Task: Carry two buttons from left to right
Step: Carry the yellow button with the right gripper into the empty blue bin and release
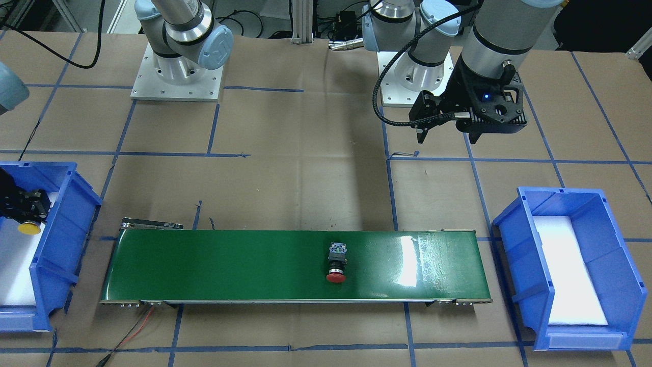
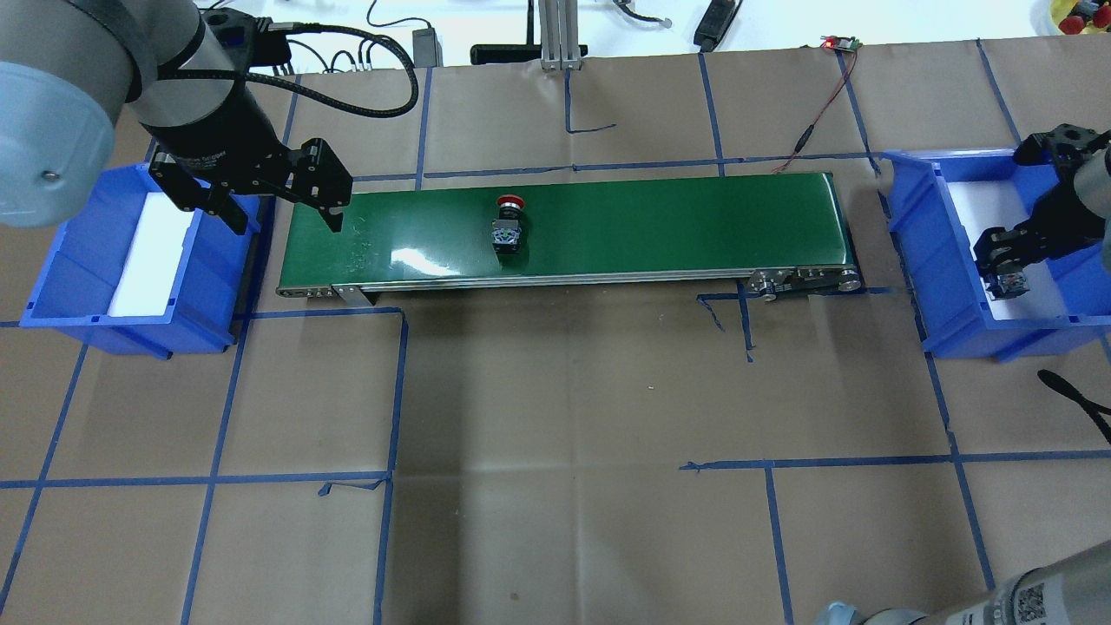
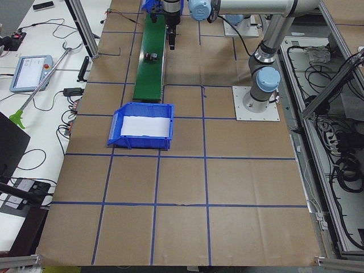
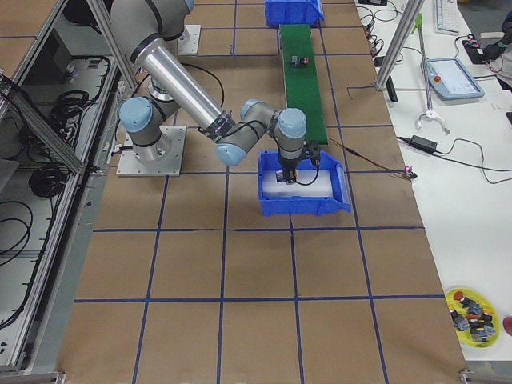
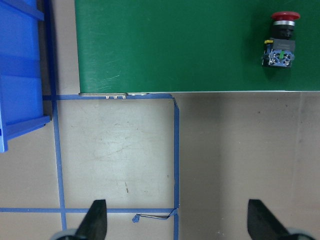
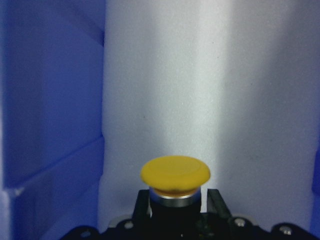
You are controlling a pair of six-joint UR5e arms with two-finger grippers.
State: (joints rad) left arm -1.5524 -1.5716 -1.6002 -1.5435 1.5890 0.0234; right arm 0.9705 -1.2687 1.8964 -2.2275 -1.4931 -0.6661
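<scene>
1. Table (image 2: 564, 477): it is covered with brown paper and marked with a grid of blue tape.

2. Left gripper (image 2: 285, 217): it hangs above the paper on the robot's side of the belt's left end. The jaws are spread wide. The fingers (image 5: 97, 220) hold nothing and touch nothing.

3. Belt (image 2: 651, 226): a green strip that runs left to right across the table, between two blue bins.

4. Red button (image 2: 508, 227): it lies on its side on the belt, slightly left of the belt's middle. The cap points away from the robot and the contact block points toward it. It is well apart from both grippers.

5. Left bin (image 2: 69, 252): it stands just beside the belt's left end and has a white liner.

6. Right bin (image 2: 911, 234): it stands just beside the belt's right end and also has a white liner.

7. Right gripper (image 2: 1007, 278): it reaches into the right bin. The jaws are clamped on the black body of the yellow button (image 6: 175, 172), cap pointing away from the robot over the liner. Contact between cap and liner cannot be determined.

8. Wire (image 2: 825, 95): a thin red-and-black lead that runs from the belt's right end toward the table's far edge.
</scene>
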